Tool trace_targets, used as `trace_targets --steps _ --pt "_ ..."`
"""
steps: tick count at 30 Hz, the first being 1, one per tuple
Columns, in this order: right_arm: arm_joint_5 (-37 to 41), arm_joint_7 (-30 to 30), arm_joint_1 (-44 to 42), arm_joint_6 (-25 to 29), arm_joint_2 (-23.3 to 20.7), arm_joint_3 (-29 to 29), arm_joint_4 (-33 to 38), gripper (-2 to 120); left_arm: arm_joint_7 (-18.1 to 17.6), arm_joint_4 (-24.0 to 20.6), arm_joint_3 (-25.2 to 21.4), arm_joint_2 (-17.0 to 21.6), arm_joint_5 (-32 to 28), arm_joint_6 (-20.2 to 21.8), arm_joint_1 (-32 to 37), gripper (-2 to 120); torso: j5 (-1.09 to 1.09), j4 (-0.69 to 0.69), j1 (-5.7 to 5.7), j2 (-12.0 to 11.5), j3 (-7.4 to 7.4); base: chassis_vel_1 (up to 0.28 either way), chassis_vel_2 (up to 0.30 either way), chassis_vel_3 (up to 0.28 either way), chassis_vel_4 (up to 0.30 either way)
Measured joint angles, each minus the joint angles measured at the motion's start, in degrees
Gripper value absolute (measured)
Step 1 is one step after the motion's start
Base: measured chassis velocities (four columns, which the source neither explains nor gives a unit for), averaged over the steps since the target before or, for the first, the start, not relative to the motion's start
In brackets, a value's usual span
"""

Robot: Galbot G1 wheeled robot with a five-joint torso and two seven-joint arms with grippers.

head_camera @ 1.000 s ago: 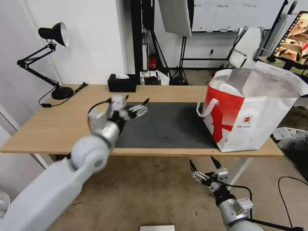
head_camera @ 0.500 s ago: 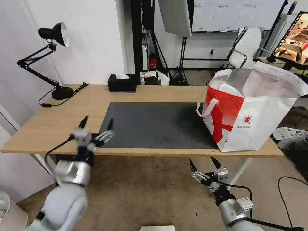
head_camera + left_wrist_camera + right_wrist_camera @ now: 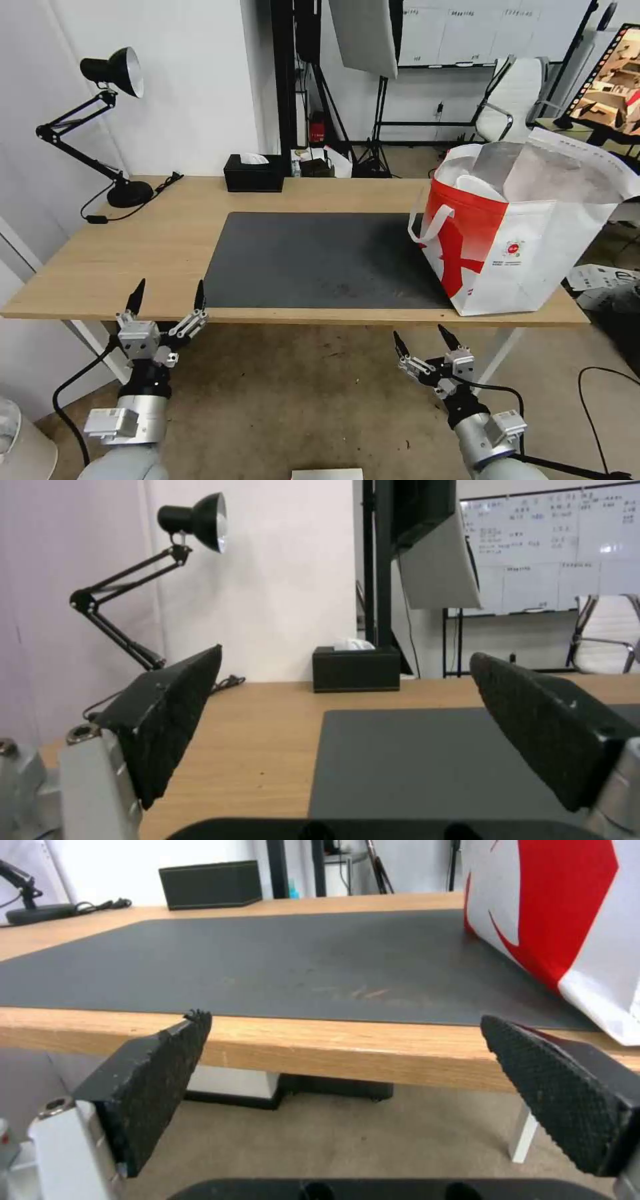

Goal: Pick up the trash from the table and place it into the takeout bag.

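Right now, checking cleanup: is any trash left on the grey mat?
No, the grey mat lies bare on the table, beside the takeout bag.

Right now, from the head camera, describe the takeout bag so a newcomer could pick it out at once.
Start at the long light-wood table with the dark grey mat. At the mat's right end, on the robot's right, stands the takeout bag: a big boxy white tote with red panels, silver lining and white strap handles. Unlike the low black tissue box and the black desk lamp, it is tall, bright and open-topped.
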Motion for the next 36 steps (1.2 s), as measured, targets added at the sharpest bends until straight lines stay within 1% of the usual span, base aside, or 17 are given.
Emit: trace_targets --steps 5,12,36 --pt "0.0 0.0 0.0 0.0 0.0 0.0 0.0 100 0.7 1.0 0.3 -1.1 1.2 -1.1 0.6 100 -0.01 0.00 0.00 0.0 0.00 0.000 0.000 0.000 0.000" --pt "0.0 0.0 0.0 0.0 0.0 0.0 0.0 100 1.9 1.7 1.1 -2.4 1.5 -1.5 1.3 100 -0.01 0.00 0.00 0.0 0.00 0.000 0.000 0.000 0.000" --pt "0.0 0.0 0.0 0.0 0.0 0.0 0.0 100 2.0 1.8 1.3 -2.3 1.4 -1.2 1.2 100 -0.01 0.00 0.00 0.0 0.00 0.000 0.000 0.000 0.000"
